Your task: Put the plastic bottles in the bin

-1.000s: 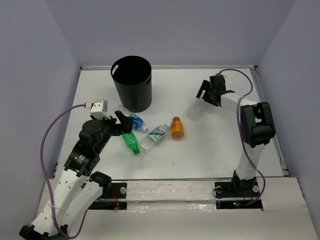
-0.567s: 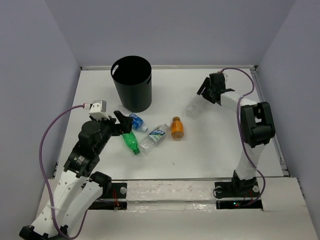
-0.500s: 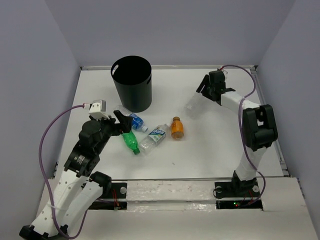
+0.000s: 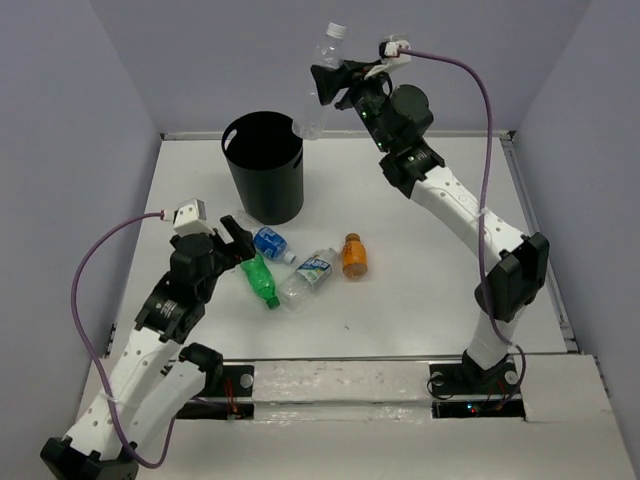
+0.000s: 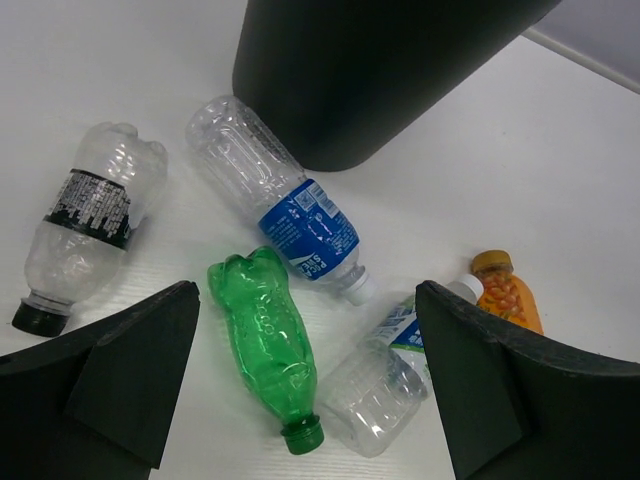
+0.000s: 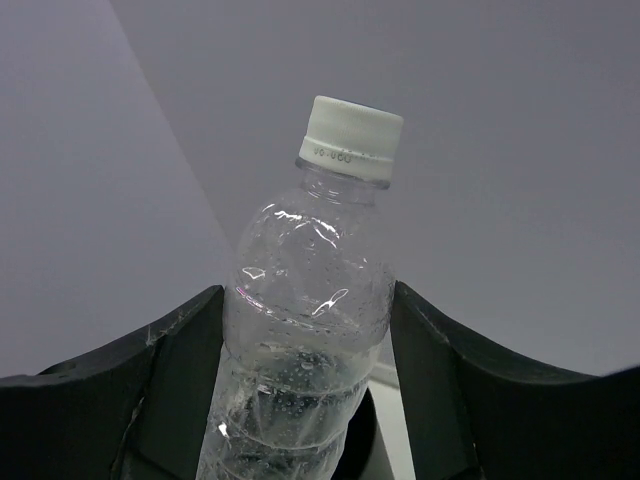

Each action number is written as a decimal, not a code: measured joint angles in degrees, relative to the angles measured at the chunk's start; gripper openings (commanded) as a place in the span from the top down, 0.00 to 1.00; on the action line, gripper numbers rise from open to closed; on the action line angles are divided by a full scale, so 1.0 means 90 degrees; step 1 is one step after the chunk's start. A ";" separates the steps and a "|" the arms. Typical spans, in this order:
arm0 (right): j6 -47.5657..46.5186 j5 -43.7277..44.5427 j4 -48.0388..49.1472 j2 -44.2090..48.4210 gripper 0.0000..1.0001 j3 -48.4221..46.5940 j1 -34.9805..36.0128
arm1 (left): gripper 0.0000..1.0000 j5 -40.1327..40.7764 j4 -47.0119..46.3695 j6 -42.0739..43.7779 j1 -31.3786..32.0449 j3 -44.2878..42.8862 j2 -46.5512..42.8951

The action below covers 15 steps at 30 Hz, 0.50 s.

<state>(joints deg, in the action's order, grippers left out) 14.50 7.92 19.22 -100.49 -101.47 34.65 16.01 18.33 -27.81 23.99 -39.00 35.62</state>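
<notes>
My right gripper (image 4: 328,88) is shut on a clear unlabelled bottle (image 4: 318,80) with a white cap, held high in the air, upright and just right of the black bin's (image 4: 263,170) rim. In the right wrist view the bottle (image 6: 310,290) sits between both fingers. My left gripper (image 4: 238,243) is open and empty above a group of bottles lying on the table: a green one (image 5: 265,335), a blue-labelled one (image 5: 290,215), a white-blue labelled one (image 5: 385,375), an orange one (image 5: 505,297) and a clear one with a black label (image 5: 88,230).
The bin (image 5: 370,70) stands just behind the lying bottles. The table is white with grey walls at the left, right and back. The orange bottle (image 4: 353,256) lies furthest right of the group.
My right arm has lifted the clear bottle off the table at the far right and swung it up and left to beside the bin's top. The left gripper has barely shifted.
</notes>
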 measured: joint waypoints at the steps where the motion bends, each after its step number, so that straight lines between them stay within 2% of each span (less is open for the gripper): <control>1: -0.0163 -0.0112 0.0109 -0.0143 0.72 -0.0238 0.0034 | 0.02 0.0063 0.0027 -0.0066 -0.0002 -0.0002 0.0044; 4: -0.0646 -0.0525 0.0350 -0.0964 0.72 -0.1246 0.0121 | 0.02 0.0170 0.0087 -0.0301 -0.0007 -0.0002 0.0282; 9: -0.1350 -0.1042 0.0311 -0.2183 0.72 -0.2222 0.0260 | 0.02 0.0236 0.0112 -0.0792 -0.0010 -0.0019 0.0770; 15: -0.1858 -0.1447 -0.0053 -0.2926 0.70 -0.2460 0.0471 | 0.02 0.0588 0.0199 -0.1185 -0.0027 -0.0143 0.1188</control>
<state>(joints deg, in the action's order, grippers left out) -2.22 -5.10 18.74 -126.82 -123.61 38.89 21.30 20.12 -38.48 23.75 -40.29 46.30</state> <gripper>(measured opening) 0.678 0.985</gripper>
